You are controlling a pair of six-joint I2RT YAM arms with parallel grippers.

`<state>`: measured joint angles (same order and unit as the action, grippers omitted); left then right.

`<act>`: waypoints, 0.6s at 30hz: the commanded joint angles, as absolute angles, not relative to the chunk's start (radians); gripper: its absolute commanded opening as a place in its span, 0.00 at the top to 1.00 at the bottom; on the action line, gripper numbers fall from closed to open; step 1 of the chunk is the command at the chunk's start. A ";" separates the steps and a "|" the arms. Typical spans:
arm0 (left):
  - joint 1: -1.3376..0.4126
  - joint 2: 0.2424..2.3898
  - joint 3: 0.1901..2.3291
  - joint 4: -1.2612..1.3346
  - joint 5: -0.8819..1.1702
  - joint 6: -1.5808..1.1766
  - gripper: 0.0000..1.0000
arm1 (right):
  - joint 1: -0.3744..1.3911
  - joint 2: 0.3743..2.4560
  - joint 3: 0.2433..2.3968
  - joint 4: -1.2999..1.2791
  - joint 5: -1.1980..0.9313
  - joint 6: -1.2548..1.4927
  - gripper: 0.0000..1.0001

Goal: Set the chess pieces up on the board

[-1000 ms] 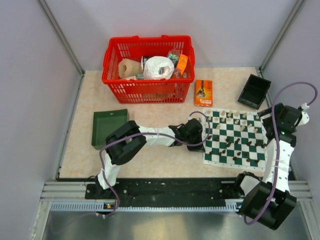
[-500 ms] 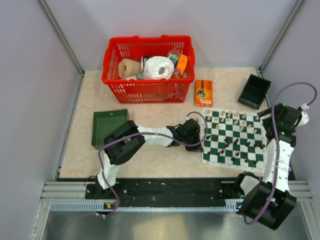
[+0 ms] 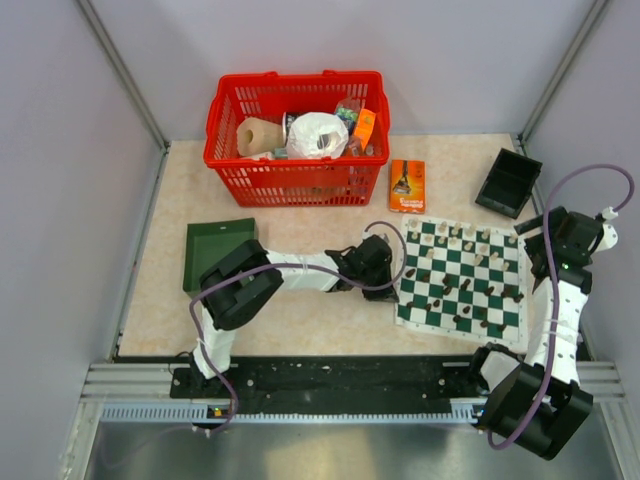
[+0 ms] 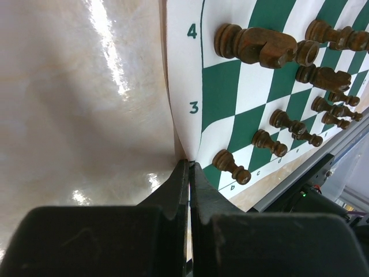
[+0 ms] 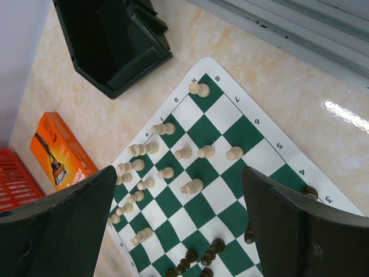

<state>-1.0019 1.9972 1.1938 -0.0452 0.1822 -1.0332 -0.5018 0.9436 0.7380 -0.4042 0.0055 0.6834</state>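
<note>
Board [image 3: 460,275] of green and white checks lies on the table toward 4 o'clock from the middle in the top view. It is turned a little, and its far left corner is near the orange box [image 3: 407,185]. The left claw [image 3: 385,262] is at the 9 o'clock edge of the board. Its fingers [image 4: 173,190] are pressed together on the white border below the number 3, and the border bends up there. The dark chess pieces [image 4: 262,46] are spread on the squares toward 6 o'clock, and the cream chess pieces [image 5: 173,153] toward 12 o'clock. The right claw [image 3: 565,235] hangs at the 3 o'clock edge, its fingers [image 5: 63,225] spread wide, with nothing between them. From the board, the black tray [image 3: 508,182] is at 1 o'clock, the red basket [image 3: 296,120] at 11 o'clock, and the green tray [image 3: 215,255] at 9 o'clock.
</note>
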 commanded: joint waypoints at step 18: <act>-0.943 1.898 1.091 -0.140 0.140 -0.973 1.00 | -0.505 0.945 0.744 -0.371 0.005 0.689 0.11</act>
<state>-0.9642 1.9388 1.1301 -0.0757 0.1780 -1.0035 -0.5018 0.9436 0.7380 -0.4038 0.0055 0.6846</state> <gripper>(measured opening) 0.022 0.888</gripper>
